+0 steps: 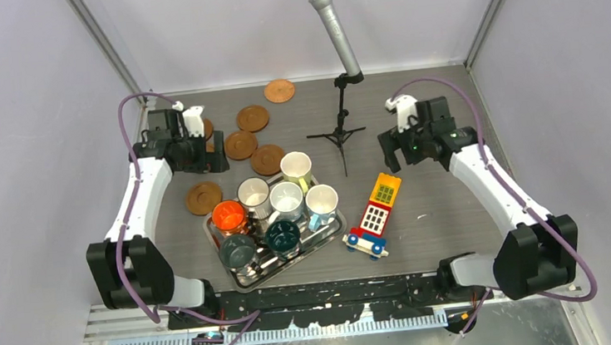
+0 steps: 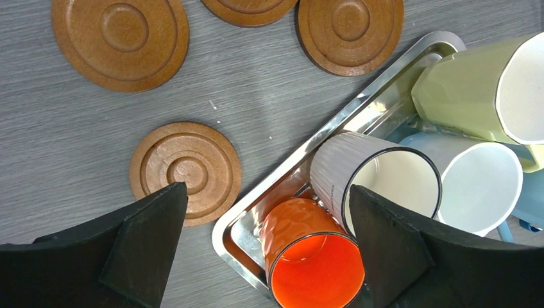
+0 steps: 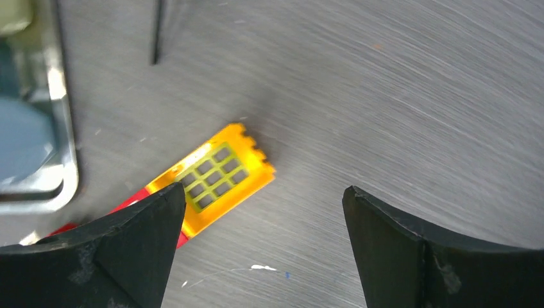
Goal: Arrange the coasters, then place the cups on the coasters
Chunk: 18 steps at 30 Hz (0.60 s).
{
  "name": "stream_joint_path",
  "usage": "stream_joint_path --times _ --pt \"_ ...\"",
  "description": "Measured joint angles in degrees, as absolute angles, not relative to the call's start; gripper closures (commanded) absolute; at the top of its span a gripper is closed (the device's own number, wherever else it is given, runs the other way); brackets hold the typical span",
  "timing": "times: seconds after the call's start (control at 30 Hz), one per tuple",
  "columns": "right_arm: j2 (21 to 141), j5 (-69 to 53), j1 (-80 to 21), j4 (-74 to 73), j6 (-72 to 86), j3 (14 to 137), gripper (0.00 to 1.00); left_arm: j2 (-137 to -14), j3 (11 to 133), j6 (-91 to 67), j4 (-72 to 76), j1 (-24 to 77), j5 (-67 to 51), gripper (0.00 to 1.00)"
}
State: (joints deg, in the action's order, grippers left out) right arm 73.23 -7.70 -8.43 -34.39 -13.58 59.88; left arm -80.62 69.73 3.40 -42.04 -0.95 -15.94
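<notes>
Black fingers (image 2: 141, 256) hang above grey table (image 2: 269, 96) between lilac walls (image 1: 22, 122).

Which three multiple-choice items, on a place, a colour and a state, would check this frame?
1. Where do the cups stand? A on coasters; B in the metal tray; C beside the microphone.
2. The cup at the tray's left corner is: A orange; B yellow; C teal.
3. Grippers: A both open, empty; B left shut on a coaster; C right shut on the toy.
Key: B, all cups crowd the tray, visible coasters bare; A, the orange cup sits there; A, left gripper and right gripper show wide gaps holding nothing.
</notes>
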Motion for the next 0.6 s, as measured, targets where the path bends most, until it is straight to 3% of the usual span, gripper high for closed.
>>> stream_joint_path --times 0.1,0.33,0.6 --pt "72.77 -7.92 -15.25 -36.45 -16.86 59.99 0.07 -80.62 69.73 3.16 -42.11 -1.45 -17.41 0.00" --pt "79.92 -5.50 -28.01 -40.47 -23.94 69.04 0.32 -80.27 69.71 3.09 -42.28 -2.96 -19.75 0.00" --pt "95.88 -0.03 -36.18 -38.13 -29.65 82.15 0.42 -79.48 69.71 3.07 -42.92 -5.19 -21.52 0.00"
